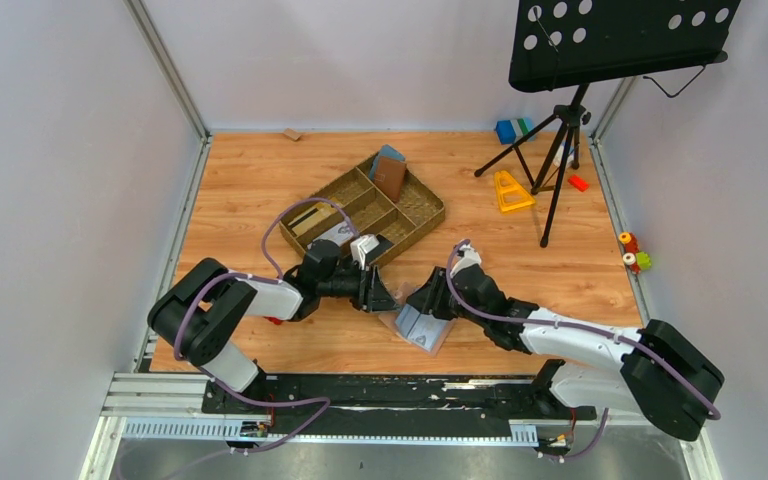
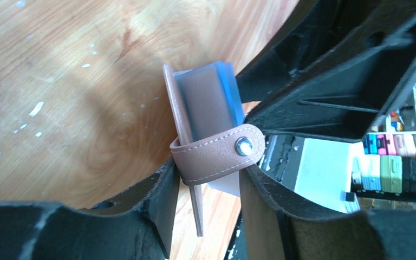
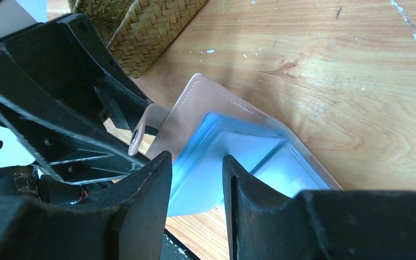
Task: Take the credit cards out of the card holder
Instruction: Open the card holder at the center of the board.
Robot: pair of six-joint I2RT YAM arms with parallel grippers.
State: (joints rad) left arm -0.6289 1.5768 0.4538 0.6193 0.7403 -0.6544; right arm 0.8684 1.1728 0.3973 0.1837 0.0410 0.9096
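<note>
The card holder (image 1: 422, 327) is held open above the wood between both arms, tan outside, blue-grey inside (image 3: 281, 157). In the left wrist view it (image 2: 200, 103) is seen edge-on, and its tan tab (image 2: 216, 154) with a metal snap spans the tips of my left gripper (image 2: 208, 170). Those jaws are apart, with the card holder held between them. My right gripper (image 3: 196, 160) hovers over the blue-grey pockets, jaws apart, and a pale blue flat piece (image 3: 195, 197) shows in the gap. I cannot tell the credit cards from the pockets.
A woven tray (image 1: 426, 216) with compartments stands just behind the left gripper (image 1: 385, 297) and holds a dark brown wallet (image 1: 391, 178). A music stand's tripod (image 1: 560, 150), a yellow triangle (image 1: 510, 190) and small toys (image 1: 632, 250) sit at the back right.
</note>
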